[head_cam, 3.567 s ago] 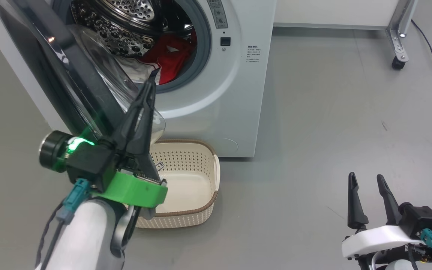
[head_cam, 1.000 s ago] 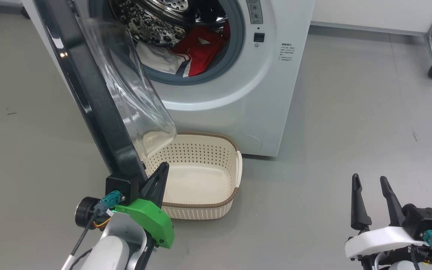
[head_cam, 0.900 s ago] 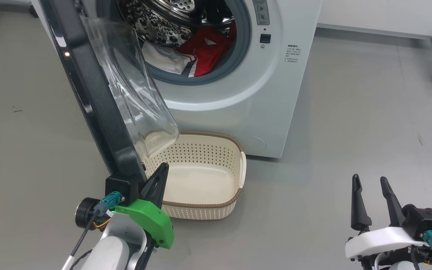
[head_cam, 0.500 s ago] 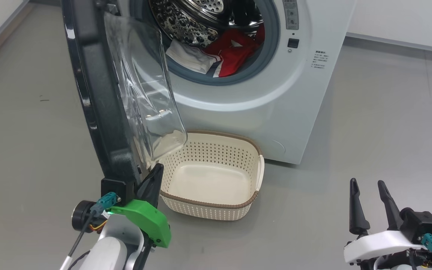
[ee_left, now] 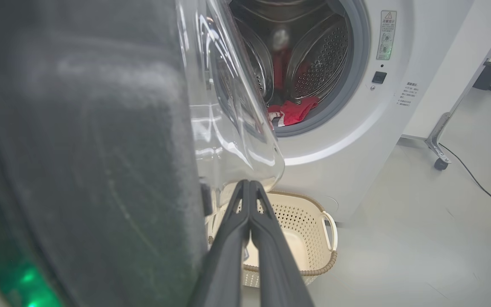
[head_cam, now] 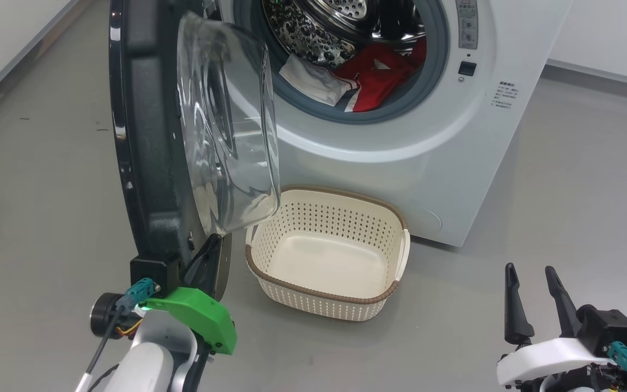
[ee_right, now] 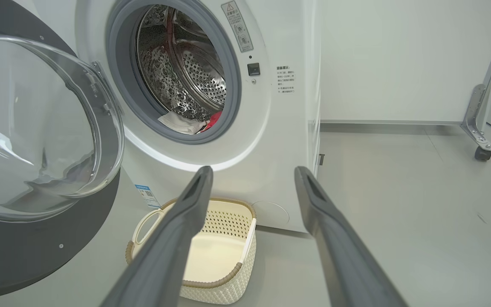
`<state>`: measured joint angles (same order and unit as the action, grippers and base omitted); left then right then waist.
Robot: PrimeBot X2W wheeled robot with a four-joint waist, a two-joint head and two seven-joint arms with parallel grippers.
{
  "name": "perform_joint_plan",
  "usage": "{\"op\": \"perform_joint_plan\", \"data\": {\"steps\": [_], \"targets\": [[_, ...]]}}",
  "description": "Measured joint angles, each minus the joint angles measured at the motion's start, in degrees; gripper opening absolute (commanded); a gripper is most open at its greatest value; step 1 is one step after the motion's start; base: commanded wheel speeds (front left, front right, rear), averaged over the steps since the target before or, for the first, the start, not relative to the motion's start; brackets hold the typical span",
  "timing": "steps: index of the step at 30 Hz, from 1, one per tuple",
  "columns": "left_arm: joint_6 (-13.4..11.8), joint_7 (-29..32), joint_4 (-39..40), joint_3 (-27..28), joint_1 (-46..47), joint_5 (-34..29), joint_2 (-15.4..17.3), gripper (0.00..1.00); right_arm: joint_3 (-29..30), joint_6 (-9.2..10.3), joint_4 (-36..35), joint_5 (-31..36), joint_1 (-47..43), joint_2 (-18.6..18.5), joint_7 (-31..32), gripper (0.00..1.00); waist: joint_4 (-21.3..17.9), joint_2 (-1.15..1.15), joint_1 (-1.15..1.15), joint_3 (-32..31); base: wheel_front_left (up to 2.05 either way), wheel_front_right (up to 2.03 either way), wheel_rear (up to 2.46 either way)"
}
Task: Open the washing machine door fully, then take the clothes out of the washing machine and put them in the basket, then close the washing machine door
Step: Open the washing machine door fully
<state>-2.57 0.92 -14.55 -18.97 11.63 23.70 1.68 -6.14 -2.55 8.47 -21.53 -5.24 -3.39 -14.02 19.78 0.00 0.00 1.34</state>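
Door step: left gripper [ee_left: 249,187], fingers pinched shut on nothing, tucked by the lower edge of the washing machine door [head_cam: 150,163], nudging it wider, prob.; contact's unclear. Meanwhile right gripper [head_cam: 529,269] gapes, idle. In the drum [head_cam: 313,32]: red garment [head_cam: 381,76] & striped white garment [head_cam: 313,81]. The basket [head_cam: 324,296] sits empty on the floor [head_cam: 564,207] below, ready.

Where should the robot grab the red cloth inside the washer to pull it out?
Probably the raised fold of the red garment nearest the grey gasket, coming straight in through the front opening. It lies heaped low in the drum, right behind the gasket, and the open right pincer holds nothing.
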Motion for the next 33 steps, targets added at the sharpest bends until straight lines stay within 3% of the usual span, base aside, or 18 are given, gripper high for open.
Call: {"op": "perform_joint_plan", "data": {"steps": [33], "targets": [[-2.54, -3.45, 0.1, 12.32, -0.47, 4.98, 3.72, 0.0, -1.41, -0.58, 0.54, 1.92, 1.42, -0.31, 0.0, 1.0, 1.57, 0.0, 0.0, 5.3, 0.0, 0.0, 0.0]]}}
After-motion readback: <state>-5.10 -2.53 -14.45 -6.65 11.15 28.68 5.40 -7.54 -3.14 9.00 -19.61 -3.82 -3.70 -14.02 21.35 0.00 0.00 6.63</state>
